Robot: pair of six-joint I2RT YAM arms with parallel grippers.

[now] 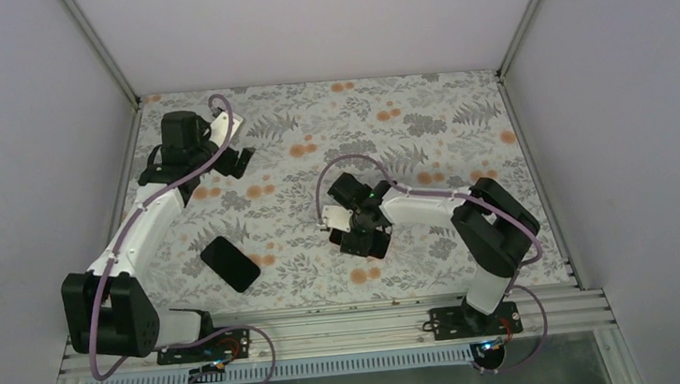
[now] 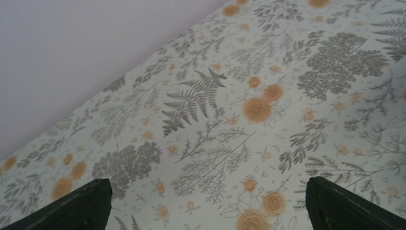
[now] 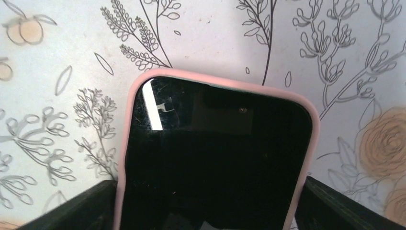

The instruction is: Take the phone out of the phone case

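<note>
While my right gripper (image 3: 208,191) is opening around the pink phone case (image 3: 220,79) with the phone (image 3: 210,143) inside, my left gripper (image 2: 207,191) is hanging wide open, empty, well apart; one-handed prying is risking a drop.

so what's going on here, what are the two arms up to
The right gripper has its fingers on either side of a phone that sits in its pink case, over the floral table. The left gripper is open with nothing between its fingers, out toward the table's far left. A separate black flat object lies untouched on the table. The phone is not yet out of the case.
</note>
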